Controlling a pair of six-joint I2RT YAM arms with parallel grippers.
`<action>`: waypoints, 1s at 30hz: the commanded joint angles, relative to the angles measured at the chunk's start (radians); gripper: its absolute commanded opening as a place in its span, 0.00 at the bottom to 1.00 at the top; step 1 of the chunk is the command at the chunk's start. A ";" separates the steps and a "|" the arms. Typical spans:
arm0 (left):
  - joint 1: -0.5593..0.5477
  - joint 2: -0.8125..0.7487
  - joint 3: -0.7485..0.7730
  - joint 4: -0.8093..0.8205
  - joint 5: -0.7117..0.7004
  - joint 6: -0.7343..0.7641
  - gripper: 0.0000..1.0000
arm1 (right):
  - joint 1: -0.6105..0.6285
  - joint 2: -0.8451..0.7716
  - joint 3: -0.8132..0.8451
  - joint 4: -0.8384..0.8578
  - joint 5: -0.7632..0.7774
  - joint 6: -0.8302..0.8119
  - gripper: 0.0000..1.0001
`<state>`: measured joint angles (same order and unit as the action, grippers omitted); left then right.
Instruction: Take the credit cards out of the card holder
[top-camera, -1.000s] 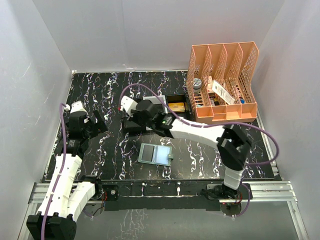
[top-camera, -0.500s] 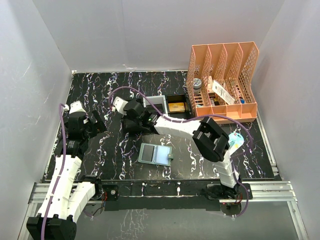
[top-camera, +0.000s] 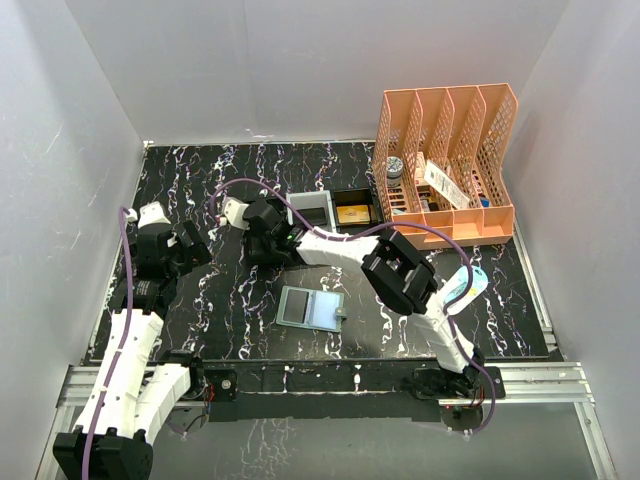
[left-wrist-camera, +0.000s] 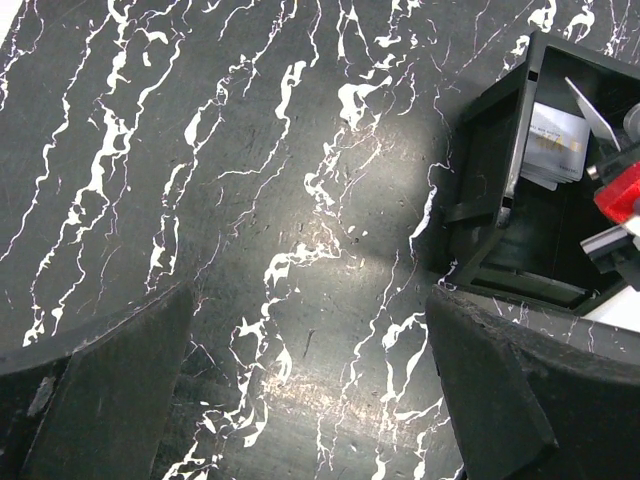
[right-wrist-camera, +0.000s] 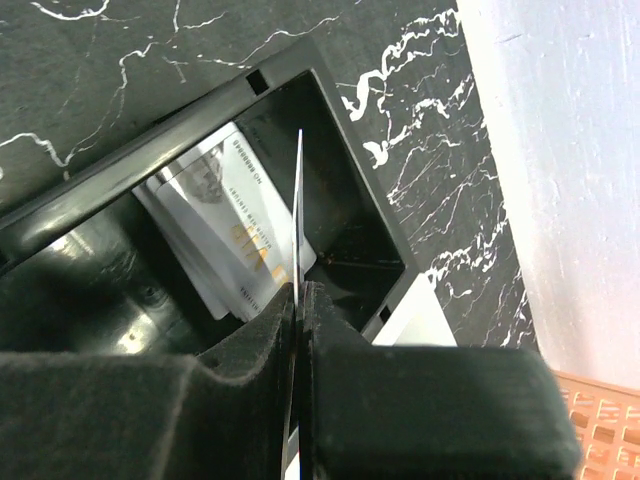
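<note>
The card holder (top-camera: 311, 308) lies open on the black marbled table in the top view, pale blue-green inside, apart from both grippers. My right gripper (top-camera: 263, 230) is shut on a thin credit card (right-wrist-camera: 299, 200), seen edge-on in the right wrist view. The gripper (right-wrist-camera: 300, 292) holds it upright over a black tray (right-wrist-camera: 330, 110). Pale printed cards (right-wrist-camera: 215, 235) lie in that tray. My left gripper (top-camera: 188, 248) is open and empty above bare table, left of the tray (left-wrist-camera: 490, 190); its fingers (left-wrist-camera: 110, 380) stand wide apart.
A white tray (top-camera: 311, 207) and another black tray (top-camera: 352, 213) holding a yellowish card stand to the right of the right gripper. An orange file rack (top-camera: 446, 165) with small items stands at the back right. White walls enclose the table.
My right gripper has moved down with the card, above the black tray, and its elbow has swung left. The left arm and the card holder have not moved.
</note>
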<state>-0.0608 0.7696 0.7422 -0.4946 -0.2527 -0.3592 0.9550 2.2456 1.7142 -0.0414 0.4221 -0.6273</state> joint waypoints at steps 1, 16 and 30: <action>0.004 -0.001 0.022 -0.015 -0.052 0.004 0.99 | -0.015 0.037 0.091 0.081 0.016 -0.060 0.00; 0.004 -0.021 0.024 -0.029 -0.114 -0.016 0.99 | -0.019 0.117 0.134 0.042 -0.031 -0.062 0.00; 0.004 0.001 0.022 -0.016 -0.067 0.000 0.99 | -0.021 0.157 0.193 -0.013 -0.021 -0.153 0.02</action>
<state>-0.0608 0.7650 0.7422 -0.5171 -0.3424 -0.3737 0.9382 2.3825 1.8305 -0.0437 0.4068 -0.7387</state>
